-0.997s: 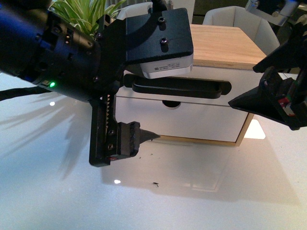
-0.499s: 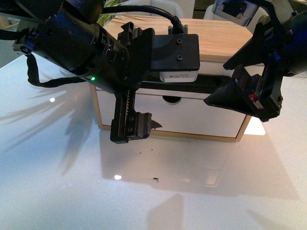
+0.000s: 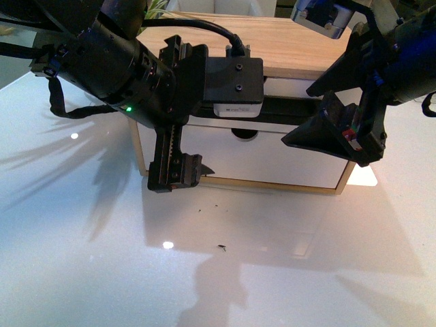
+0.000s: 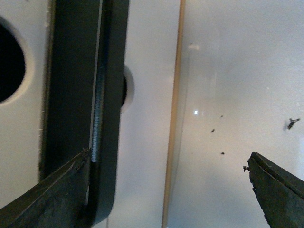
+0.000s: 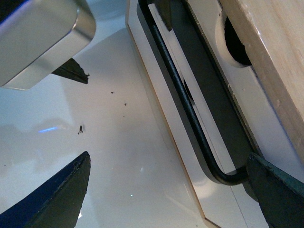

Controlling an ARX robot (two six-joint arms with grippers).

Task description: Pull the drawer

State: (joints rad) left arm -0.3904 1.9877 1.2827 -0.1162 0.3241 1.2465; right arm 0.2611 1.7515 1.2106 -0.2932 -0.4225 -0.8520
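The drawer (image 3: 286, 160) is the upper white front of a small wooden cabinet (image 3: 300, 41), with a half-round notch (image 3: 245, 134) in its top edge. Its long black bar handle (image 3: 289, 107) is mostly hidden behind my arms. My left gripper (image 3: 201, 139) is open in front of the drawer's left part. In the left wrist view, one of its fingertips (image 4: 78, 164) is at the handle (image 4: 107, 95) and the other is over the table. My right gripper (image 3: 296, 117) is open at the handle's right end (image 5: 223, 178), with one of its fingers (image 5: 270, 185) beside the bend.
The cabinet stands on a glossy white table (image 3: 82, 259) with a few dark specks (image 3: 221, 247) in front of it. A lower white front with a notch (image 5: 232, 42) lies below the handle. Plant leaves (image 3: 158, 9) show behind the left arm.
Both arms have moved away from the camera toward the cabinet front. The left gripper has closed in on the handle's left part and the right gripper on its right end.
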